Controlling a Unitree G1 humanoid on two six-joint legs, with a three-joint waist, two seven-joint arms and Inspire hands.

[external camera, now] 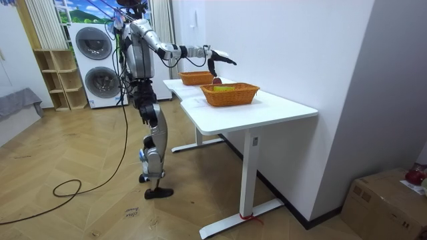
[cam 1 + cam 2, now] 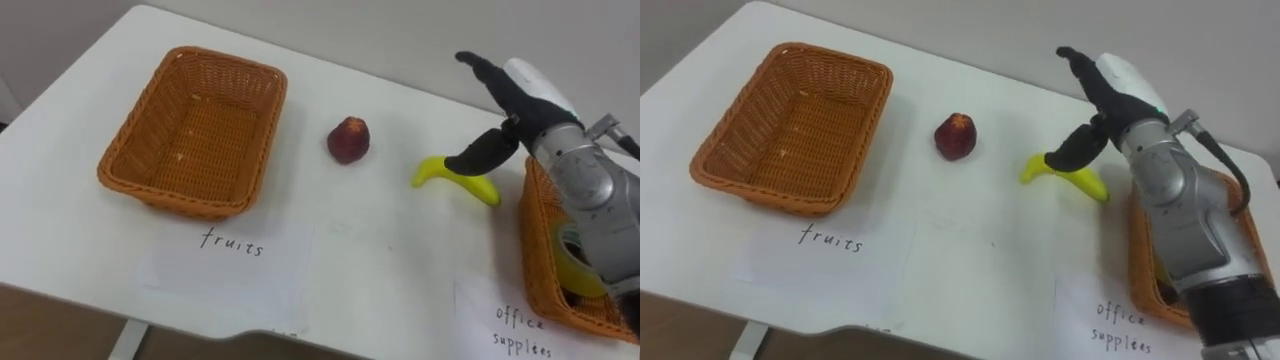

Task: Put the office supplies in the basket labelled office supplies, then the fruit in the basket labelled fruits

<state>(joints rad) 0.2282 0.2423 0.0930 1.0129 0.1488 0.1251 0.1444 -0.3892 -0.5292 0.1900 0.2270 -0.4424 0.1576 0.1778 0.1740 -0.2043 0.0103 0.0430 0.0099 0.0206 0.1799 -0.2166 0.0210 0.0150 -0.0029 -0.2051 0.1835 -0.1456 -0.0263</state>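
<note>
An empty wicker fruit basket (image 2: pixel 170 190) stands at the table's left, above a paper label reading "fruits" (image 2: pixel 232 243). To its right a dark red round fruit (image 2: pixel 348 140) lies on the white table. Further right lies a yellow banana (image 2: pixel 480 190). My right hand (image 2: pixel 515 95) hovers well above the banana, open, fingers stretched out and thumb pointing down toward it, holding nothing. The office supplies basket (image 2: pixel 535 260) sits at the right edge under my forearm, with a yellow tape roll (image 2: pixel 580 275) inside. In the room view my right hand (image 1: pixel 217 60) reaches out over the table.
A second paper label (image 2: pixel 520 330) lies in front of the right basket. The red fruit and the banana lie on the table (image 2: pixel 380 250) between the two baskets. In the room view I stand at the white table's (image 1: pixel 280 110) long side; washing machines (image 1: pixel 93 63) and shelves are behind me.
</note>
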